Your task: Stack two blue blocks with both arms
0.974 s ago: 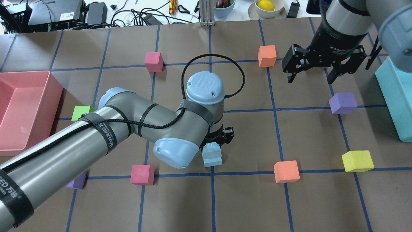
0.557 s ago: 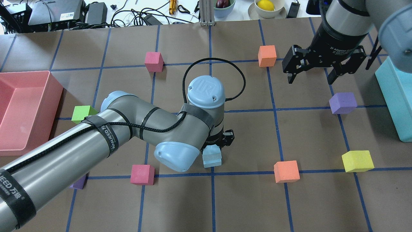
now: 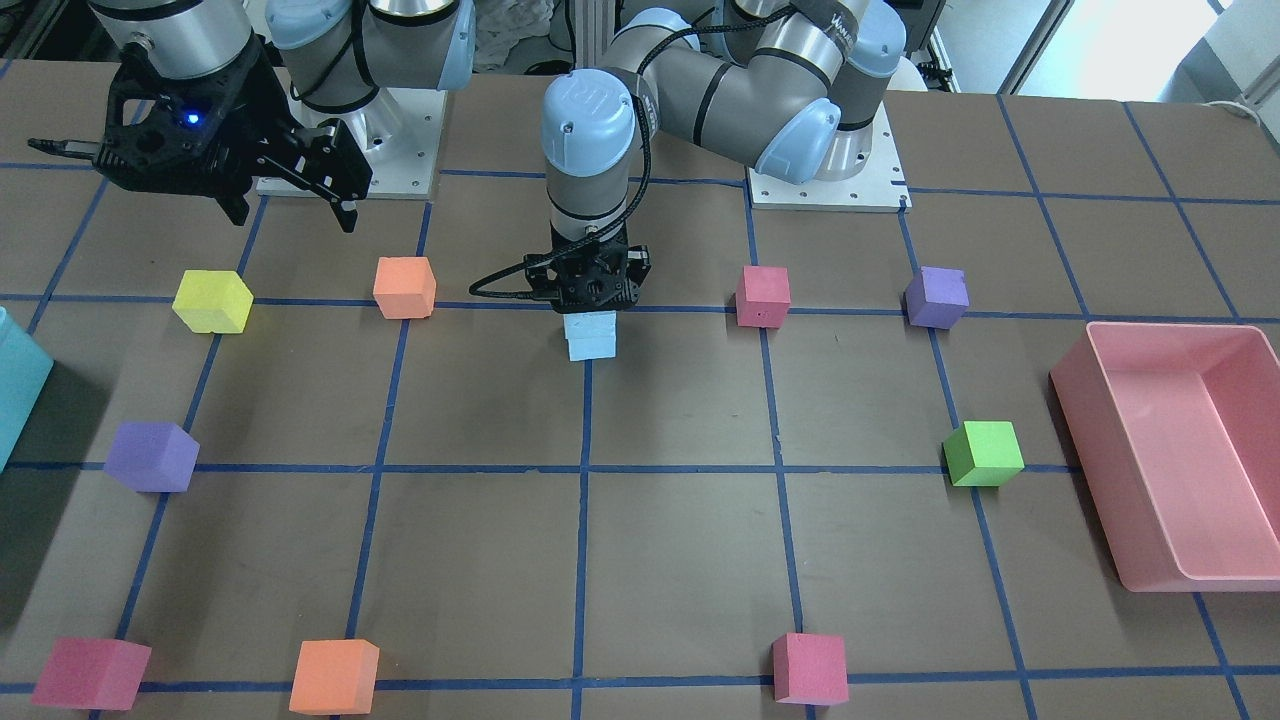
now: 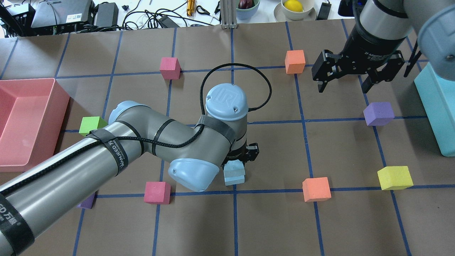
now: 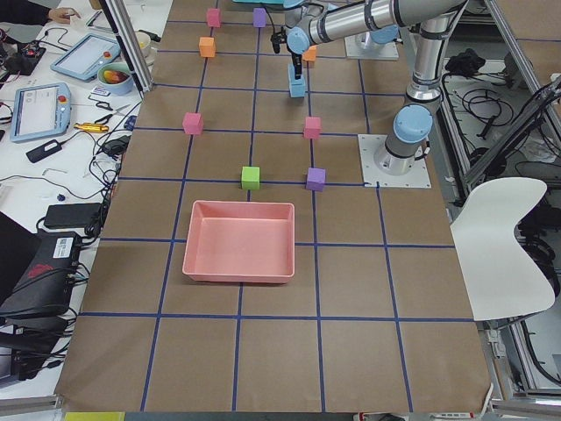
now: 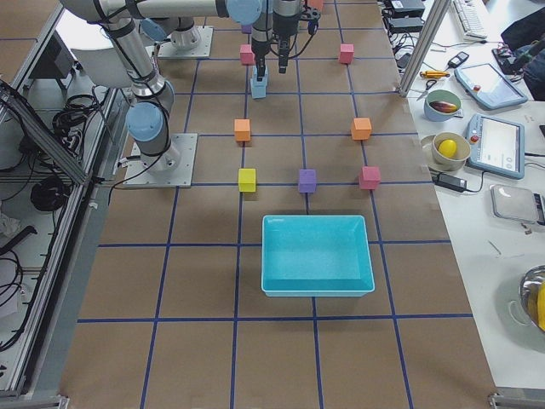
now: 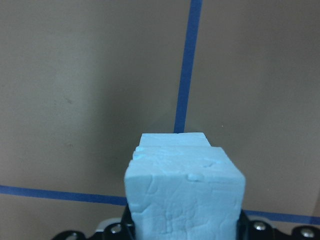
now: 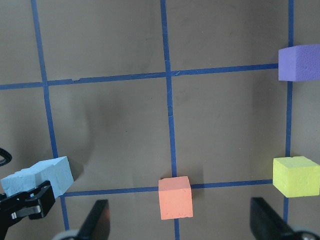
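Observation:
Two pale blue blocks stand stacked near the table's middle: the upper blue block (image 3: 590, 325) (image 4: 234, 167) sits slightly askew on the lower blue block (image 3: 590, 348) (image 4: 235, 179). My left gripper (image 3: 590, 292) (image 4: 242, 153) points straight down and is shut on the upper block, which fills the bottom of the left wrist view (image 7: 185, 195), with the lower block (image 7: 172, 139) behind it. My right gripper (image 4: 343, 85) (image 3: 292, 215) hangs open and empty over the far right of the table. A blue block also shows in the right wrist view (image 8: 37, 177).
A pink bin (image 4: 60, 96) stands at the left and a teal bin (image 4: 435, 103) at the right. Loose cubes lie around: orange (image 4: 316, 189), yellow (image 4: 394, 177), purple (image 4: 378, 113), orange (image 4: 295, 61), pink (image 4: 170, 67), pink (image 4: 157, 192), pink, purple, green (image 4: 90, 124).
My left wrist has shifted very slightly over the stack. The two blue blocks stay in the same place. The right gripper has barely moved.

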